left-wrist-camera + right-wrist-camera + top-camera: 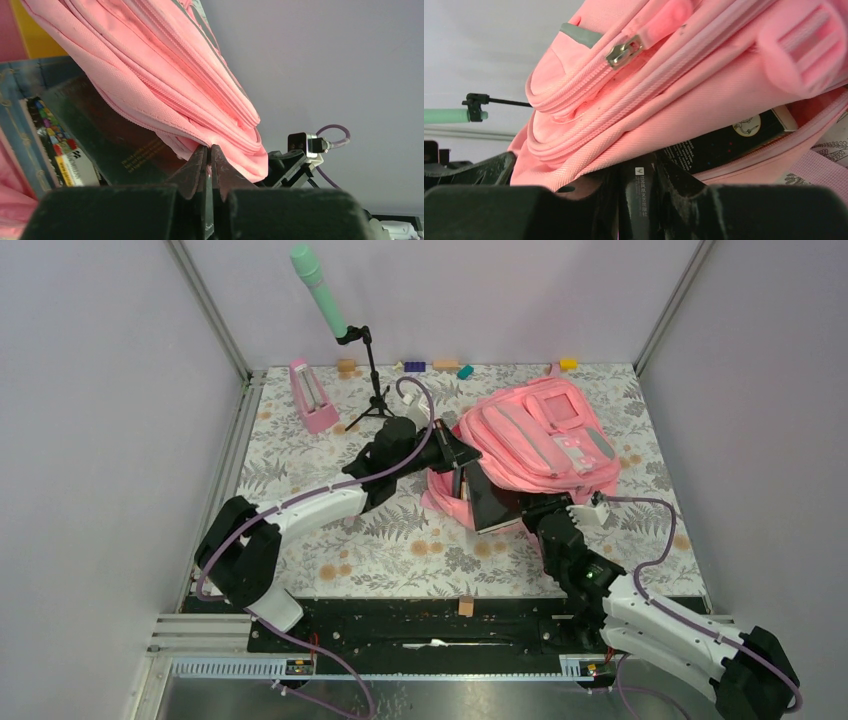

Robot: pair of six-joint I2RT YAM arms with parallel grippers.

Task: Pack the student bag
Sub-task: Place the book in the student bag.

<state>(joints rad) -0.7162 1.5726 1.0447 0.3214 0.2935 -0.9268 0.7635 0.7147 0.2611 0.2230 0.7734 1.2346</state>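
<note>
I see the pink student bag (545, 435) lying on the floral desk (400, 550), right of centre, with its mouth facing my arms. My left gripper (452, 452) is pinched together on the fabric rim of that mouth. My right gripper (533, 508) is clamped on a dark book (492, 502), which sits partly inside the opening, under the bag's upper flap.

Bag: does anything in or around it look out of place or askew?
Yes. A dark book juts out of the open mouth of the bag, tilted and only partly inside. The right claw grips its near edge, and the left claw pinches the bag's rim. Nothing looks spilled or damaged.
</note>
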